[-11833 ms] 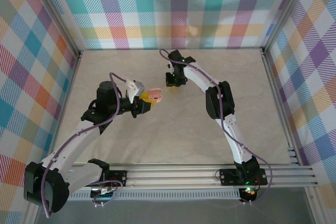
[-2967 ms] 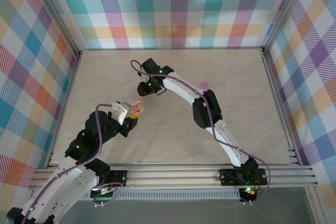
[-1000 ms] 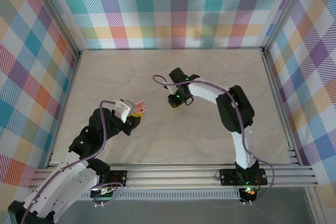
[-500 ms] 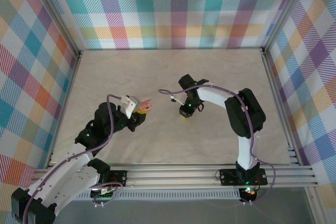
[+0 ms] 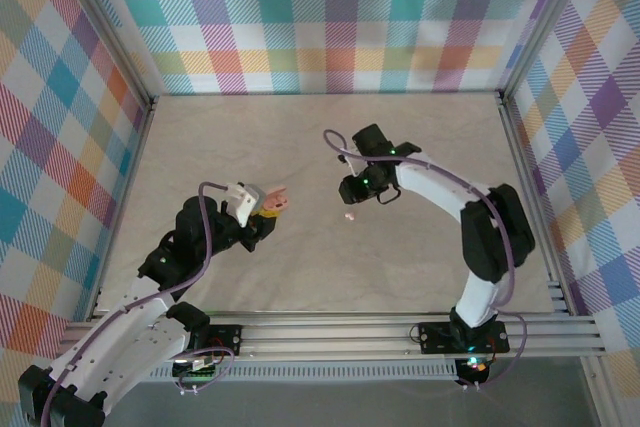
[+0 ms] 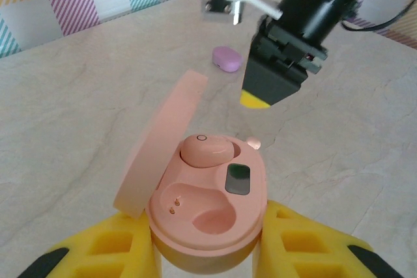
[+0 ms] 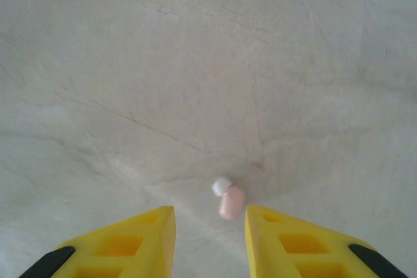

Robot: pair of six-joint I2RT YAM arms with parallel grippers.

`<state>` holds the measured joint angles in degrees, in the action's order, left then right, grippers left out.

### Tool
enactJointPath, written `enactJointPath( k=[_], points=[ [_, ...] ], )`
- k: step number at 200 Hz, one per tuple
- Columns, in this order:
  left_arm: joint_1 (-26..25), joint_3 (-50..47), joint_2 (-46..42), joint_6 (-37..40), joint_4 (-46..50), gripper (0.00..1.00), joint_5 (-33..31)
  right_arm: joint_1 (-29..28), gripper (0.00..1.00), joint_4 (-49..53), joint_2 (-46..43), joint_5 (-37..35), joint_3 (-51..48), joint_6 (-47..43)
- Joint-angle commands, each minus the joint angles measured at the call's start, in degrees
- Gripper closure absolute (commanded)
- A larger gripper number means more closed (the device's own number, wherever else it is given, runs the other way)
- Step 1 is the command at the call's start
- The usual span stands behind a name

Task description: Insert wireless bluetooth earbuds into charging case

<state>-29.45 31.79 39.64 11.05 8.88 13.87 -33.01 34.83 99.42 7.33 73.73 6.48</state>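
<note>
Grips open salmon-pink oval charging case [image 6: 207,216] in clamped left gripper [image 6: 208,252], one tiny pale pink earbud [image 6: 205,150] seated, second socket empty; hovers right gripper [image 7: 210,213], fingers spread and empty, over other pale pink earbud [image 7: 230,202] loose on beige tabletop [image 7: 130,63]; apparently halfway with this case.

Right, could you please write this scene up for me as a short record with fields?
pink case: lid open, held in the left jaws
seated earbud: pink, in one slot; the other slot is empty
loose earbud: pink, lying on the table, in line with the gap between the right jaws
left jaws: shut on the pink case
right jaws: open, holding nothing
purple case: closed, on the table beyond the pink case
</note>
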Motion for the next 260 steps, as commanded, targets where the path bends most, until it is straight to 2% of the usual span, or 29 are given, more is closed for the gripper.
enactJointPath(
  k=[1,15,32,54,76,135,260],
  points=[
    [-0.4,2.1,0.3,1.2,-0.6,0.90,-0.2,-2.6,0.67,-5.5,-5.9,2.6,-8.3,24.1],
    [-0.4,2.2,0.8,1.2,-1.0,0.90,0.2,-5.6,0.70,-9.1,-7.3,2.4,-11.4,29.4],
    [-0.4,2.0,1.2,1.2,-1.5,0.90,0.8,-8.3,0.77,-11.5,-5.6,2.7,-11.4,30.4],
    [-0.4,2.1,1.4,1.1,-1.5,0.90,1.4,-8.7,0.83,-10.6,-1.2,2.5,-8.9,30.2],
    [-0.4,1.7,0.8,0.6,-1.6,0.90,1.4,-8.6,0.86,-7.5,2.5,-1.2,-6.4,28.4],
    [-0.4,0.8,0.3,0.0,-2.2,0.90,0.8,-6.0,0.87,-4.9,7.7,-4.7,-4.3,25.5],
    [-0.4,2.3,3.0,0.9,-2.9,0.90,1.6,-2.7,0.87,0.1,9.6,-11.8,-2.8,19.1]
  ],
)
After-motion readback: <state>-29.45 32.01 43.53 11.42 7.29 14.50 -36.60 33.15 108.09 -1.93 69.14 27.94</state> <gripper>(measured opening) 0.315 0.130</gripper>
